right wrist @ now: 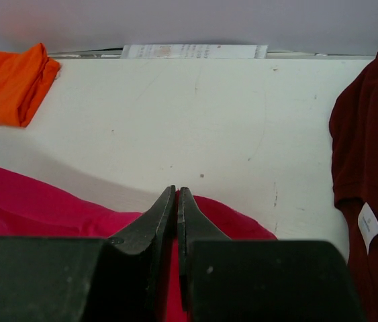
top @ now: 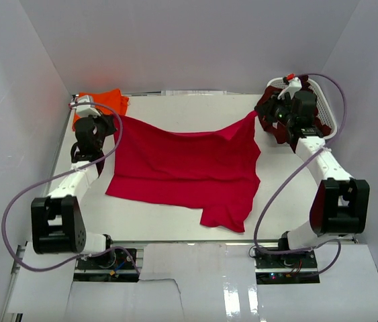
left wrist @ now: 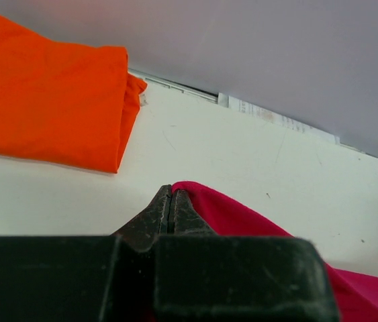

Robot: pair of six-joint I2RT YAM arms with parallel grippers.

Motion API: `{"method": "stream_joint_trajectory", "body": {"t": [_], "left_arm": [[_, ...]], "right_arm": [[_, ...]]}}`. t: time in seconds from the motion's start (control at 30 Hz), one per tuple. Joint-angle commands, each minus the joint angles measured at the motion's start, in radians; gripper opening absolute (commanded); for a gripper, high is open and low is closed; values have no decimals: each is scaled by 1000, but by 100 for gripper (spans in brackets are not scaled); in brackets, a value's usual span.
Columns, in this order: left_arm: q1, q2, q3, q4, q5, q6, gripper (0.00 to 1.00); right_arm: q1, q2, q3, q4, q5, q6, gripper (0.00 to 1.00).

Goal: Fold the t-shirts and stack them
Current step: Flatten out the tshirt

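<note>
Top external view, from the left: the orange t-shirt (top: 101,102) lies folded just beyond the crimson t-shirt's (top: 189,168) far-left corner. My left gripper (top: 113,124) pinches that corner, fingers pressed together on the cloth, holding it off the table (top: 175,231). The crimson shirt sags between its two raised corners, and its near half lies flat. My right gripper (top: 259,117) pinches the far-right corner the same way. Right of the crimson shirt, the dark maroon t-shirt (right wrist: 370,134) is bunched at the white basket (top: 328,100). I judge both holds shallow, so pulling the corners apart too hard could slip one free. A swing of my right arm could also snag the maroon shirt and drag it along.
</note>
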Motion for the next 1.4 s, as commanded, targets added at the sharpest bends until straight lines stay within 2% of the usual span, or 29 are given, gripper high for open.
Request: {"method": "stream_joint_trajectory", "body": {"t": [0.0, 0.03, 0.13, 0.4, 0.9, 1.37], "left_arm": [[-9, 102, 93, 83, 26, 4, 0], [-46, 127, 108, 92, 27, 7, 0], [-60, 220, 174, 109, 18, 31, 0], [-60, 440, 360, 115, 53, 34, 0], [-60, 708, 561, 129, 65, 21, 0], [-57, 767, 576, 130, 38, 27, 0]], "right_arm": [[15, 69, 108, 36, 21, -43, 8], [17, 106, 118, 39, 28, -47, 8], [18, 176, 164, 40, 56, -84, 8], [18, 420, 394, -21, 76, -126, 8], [15, 740, 699, -15, 208, -118, 8], [11, 800, 760, 5, 349, -109, 8]]}}
